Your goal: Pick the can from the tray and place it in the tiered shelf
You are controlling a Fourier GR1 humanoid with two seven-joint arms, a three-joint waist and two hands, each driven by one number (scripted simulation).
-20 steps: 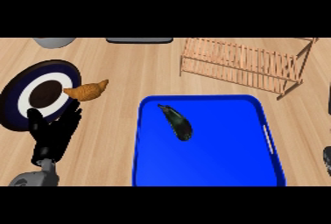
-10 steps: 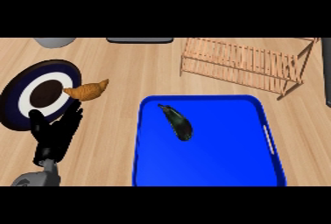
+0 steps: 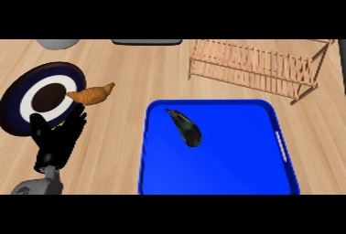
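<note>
only left hand (image 3: 57, 139) visible, fingers spread, upright beside plate (image 3: 17, 98), clear of tray (image 3: 216, 183).

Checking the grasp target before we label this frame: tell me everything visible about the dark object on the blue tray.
The dark object is a slim, elongated, near-black body with a faint greenish sheen, tapering to a thin curved tip at its upper-left end; it looks more like an eggplant than a can. It lies flat and diagonal in the upper-left part of the blue tray, touching only the tray floor, apart from the rim. Nothing holds it; the left robot hand rests open on the counter beside the tray.
</note>
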